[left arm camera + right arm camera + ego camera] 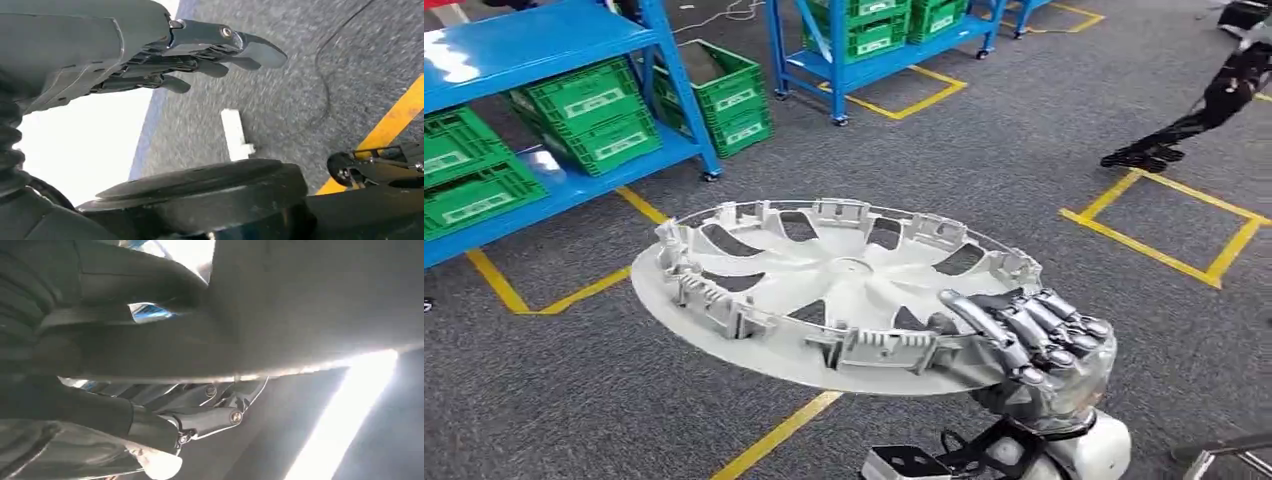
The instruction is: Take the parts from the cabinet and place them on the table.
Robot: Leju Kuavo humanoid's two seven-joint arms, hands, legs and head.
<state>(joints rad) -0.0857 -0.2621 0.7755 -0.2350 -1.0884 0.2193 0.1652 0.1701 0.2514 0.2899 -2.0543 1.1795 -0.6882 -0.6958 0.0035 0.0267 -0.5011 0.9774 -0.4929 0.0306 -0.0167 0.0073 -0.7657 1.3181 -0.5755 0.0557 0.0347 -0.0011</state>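
A large pale grey wheel cover [824, 290] lies flat in mid-air over the carpet, inner side up with its clips showing. My right hand [1036, 345] grips its near right rim, fingers curled over the edge. In the right wrist view the cover's underside [310, 300] spans the picture above the dark fingers [210, 415]. My left hand [190, 55] hangs over the grey floor with its fingers apart and nothing in them.
Blue shelving racks [544, 40] with green crates [589, 115] stand at the back left, another rack [874, 45] at the back centre. Yellow tape lines [1164, 250] mark the grey carpet. A dark legged object [1204, 115] stands at the far right.
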